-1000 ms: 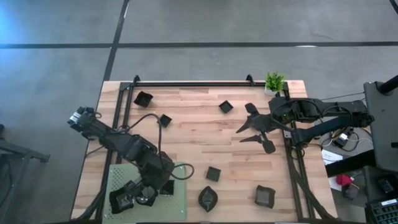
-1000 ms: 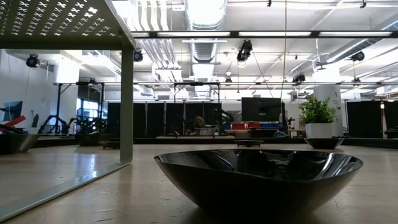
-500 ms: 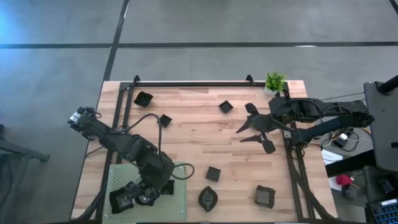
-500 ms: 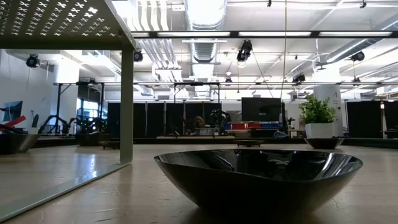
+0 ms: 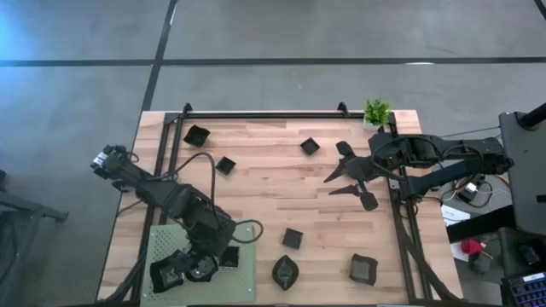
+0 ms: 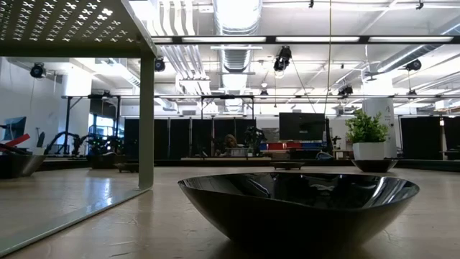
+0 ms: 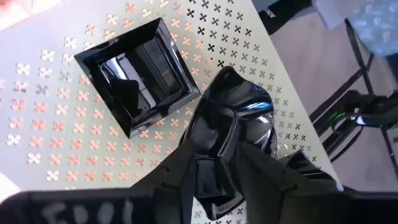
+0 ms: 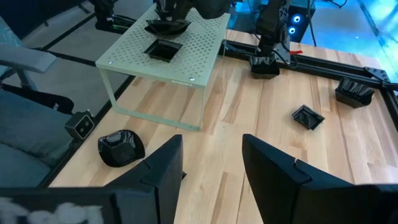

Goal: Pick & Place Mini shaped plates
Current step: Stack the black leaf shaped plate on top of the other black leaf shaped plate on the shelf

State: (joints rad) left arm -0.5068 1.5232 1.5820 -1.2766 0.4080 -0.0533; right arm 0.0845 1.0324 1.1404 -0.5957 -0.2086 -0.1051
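Jaws of the left gripper (image 7: 214, 165) stood parted over a glossy leaf-shaped mini plate (image 7: 239, 124) resting on the light green perforated mat (image 7: 56, 124), an apparent release onto the raised stand where dishes were being gathered. Just beside that plate sat a square mini plate (image 7: 137, 74), already delivered, its flat base square on the mat's patterned top.

From above, the left arm (image 5: 162, 194) reached diagonally across the worktop (image 5: 273, 162) to the mat (image 5: 162, 239) at the near left corner. Six other black plates lay scattered on the bare wood, well apart, among them a small square dish (image 5: 293, 239), a leaf-like one (image 5: 285, 272) and a rounded one (image 5: 363, 269) along the near edge, seemingly awaiting collection.

On the far right, the right gripper (image 5: 347, 176) hung over the wood near the small potted plant (image 5: 376, 112), its two fingers (image 8: 163, 168) spread wide and holding nothing, judged to be waiting its turn. At table height, one shallow black dish (image 6: 298, 205) filled the foreground.
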